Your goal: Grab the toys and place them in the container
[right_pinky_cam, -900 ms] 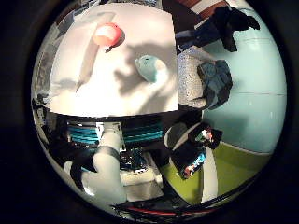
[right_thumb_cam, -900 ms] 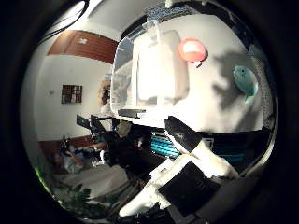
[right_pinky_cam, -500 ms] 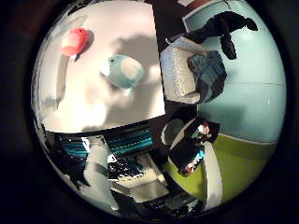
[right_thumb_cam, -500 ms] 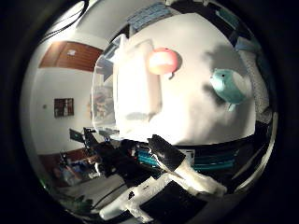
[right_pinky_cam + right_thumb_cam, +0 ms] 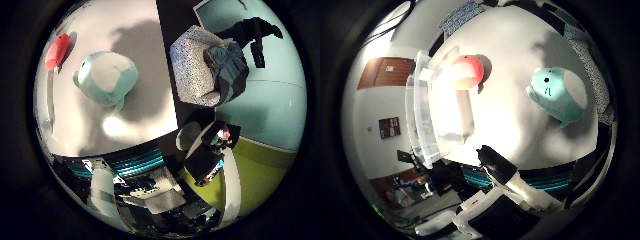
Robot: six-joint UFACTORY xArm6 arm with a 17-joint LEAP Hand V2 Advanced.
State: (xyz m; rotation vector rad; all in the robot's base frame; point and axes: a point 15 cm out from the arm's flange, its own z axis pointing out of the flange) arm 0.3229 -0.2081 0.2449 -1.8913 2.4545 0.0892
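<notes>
**The hand comes closer to the teal toy**

The clear container [image 5: 427, 125] sits at one edge of the white table [image 5: 510, 125]. It looks empty, so no toy is in it yet. Just beside it, touching or almost touching its wall, lies the round red toy [image 5: 466, 71]. Farther along the table, well apart from the red one and nearer the opposite edge, lies the teal toy [image 5: 106, 76].

Half a second ago the teal toy looked small. Now it looks much bigger, and the red toy has slid to the rim of the little finger side view. So the hand has moved down toward the teal toy and will probably grab that one first.

The right hand [image 5: 512, 187] holds nothing. Only a small part of it shows, so I cannot tell if its fingers are open or curled.
</notes>
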